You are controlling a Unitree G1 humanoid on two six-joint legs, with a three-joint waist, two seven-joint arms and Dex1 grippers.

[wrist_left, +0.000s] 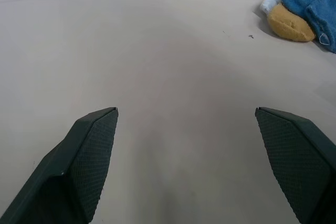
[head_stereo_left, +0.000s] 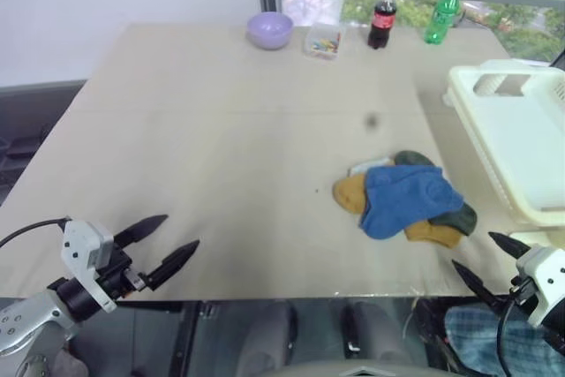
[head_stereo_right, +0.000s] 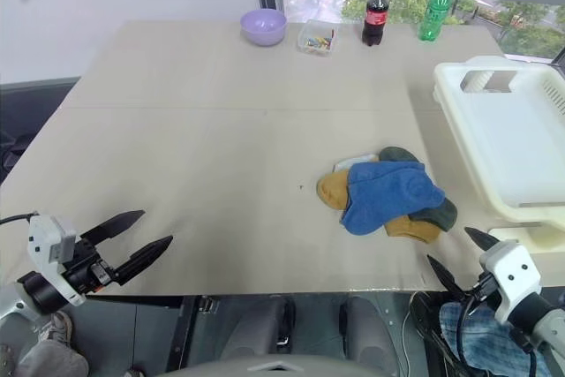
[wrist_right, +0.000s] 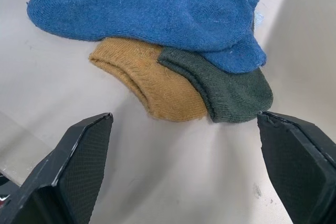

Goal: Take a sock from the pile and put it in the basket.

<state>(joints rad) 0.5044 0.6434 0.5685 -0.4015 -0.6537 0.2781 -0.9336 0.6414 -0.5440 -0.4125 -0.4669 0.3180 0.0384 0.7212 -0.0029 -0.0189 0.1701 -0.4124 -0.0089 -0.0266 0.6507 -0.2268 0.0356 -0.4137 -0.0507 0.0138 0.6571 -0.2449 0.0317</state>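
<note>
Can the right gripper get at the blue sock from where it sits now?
Probably yes. The right gripper is open, the blue sock lies on top of the pile just ahead, and the yellow and green socks lie between.

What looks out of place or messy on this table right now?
Only the socks: a loose heap of blue, yellow and green ones, overlapping near the table's front edge beside the empty basket. Bottles, bowl and small box stand tidy at the back.

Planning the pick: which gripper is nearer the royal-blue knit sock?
Right. The right gripper hangs open just off the near table edge beside the royal-blue knit sock; the left gripper is open far across the table.
</note>
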